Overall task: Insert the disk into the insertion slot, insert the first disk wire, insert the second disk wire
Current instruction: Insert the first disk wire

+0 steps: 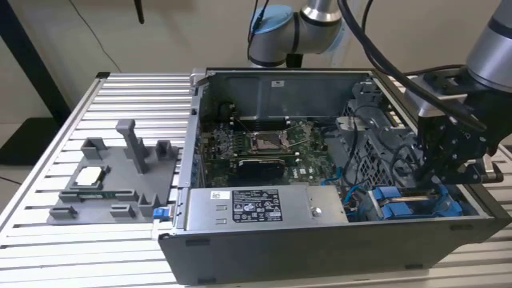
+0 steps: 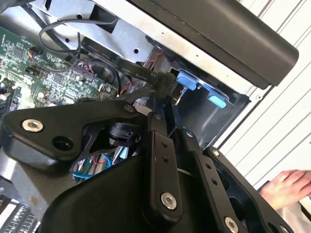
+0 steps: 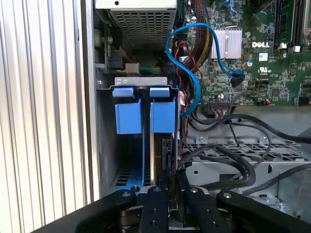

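Note:
The insertion slot, a bay with bright blue tabs, sits at the case's front corner on the exterior view's right. The disk stands on edge inside it, showing a thin silver strip beside its blue carrier. My gripper hangs straight over the bay. In both wrist views its fingers are closed on the black connector of a flat black disk wire, held at the disk's end. In the first wrist view the gripper is just above the disk's edge.
A grey metal box with a sticker lies next to the bay, and the green board lies behind it. A loose blue cable loops near the slot. A dark grey holder tray stands at the exterior view's left. A person's hand rests outside the case.

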`<state>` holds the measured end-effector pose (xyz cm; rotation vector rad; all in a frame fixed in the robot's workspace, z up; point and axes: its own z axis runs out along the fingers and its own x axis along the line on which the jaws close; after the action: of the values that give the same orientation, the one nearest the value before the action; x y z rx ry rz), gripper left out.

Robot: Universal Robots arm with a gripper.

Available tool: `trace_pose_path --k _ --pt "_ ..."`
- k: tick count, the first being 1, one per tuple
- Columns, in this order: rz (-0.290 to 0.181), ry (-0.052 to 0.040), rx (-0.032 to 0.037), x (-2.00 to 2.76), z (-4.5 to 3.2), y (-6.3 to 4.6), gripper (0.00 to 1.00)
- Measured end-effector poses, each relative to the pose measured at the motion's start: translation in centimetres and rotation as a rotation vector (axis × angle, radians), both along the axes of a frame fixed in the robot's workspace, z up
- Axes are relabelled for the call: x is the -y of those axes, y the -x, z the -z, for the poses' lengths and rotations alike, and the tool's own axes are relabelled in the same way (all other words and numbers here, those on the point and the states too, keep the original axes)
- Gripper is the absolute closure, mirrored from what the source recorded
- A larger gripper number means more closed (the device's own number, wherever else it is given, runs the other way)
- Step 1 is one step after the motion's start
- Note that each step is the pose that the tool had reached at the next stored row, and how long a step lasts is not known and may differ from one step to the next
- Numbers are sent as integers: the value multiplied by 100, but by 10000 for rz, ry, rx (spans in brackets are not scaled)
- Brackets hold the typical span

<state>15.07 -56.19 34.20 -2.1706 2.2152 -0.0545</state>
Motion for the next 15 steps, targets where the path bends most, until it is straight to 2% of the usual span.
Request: trace_pose_path --k 5,10,12,13,15 --pt "-5 0 28 0 32 -4 81" --pt "-4 -7 41 0 98 -3 80" --pt "-4 -36 41 1 70 -3 80" --pt "-4 -49 41 0 34 -4 73" --pt "-4 -54 42 0 -54 -4 73"
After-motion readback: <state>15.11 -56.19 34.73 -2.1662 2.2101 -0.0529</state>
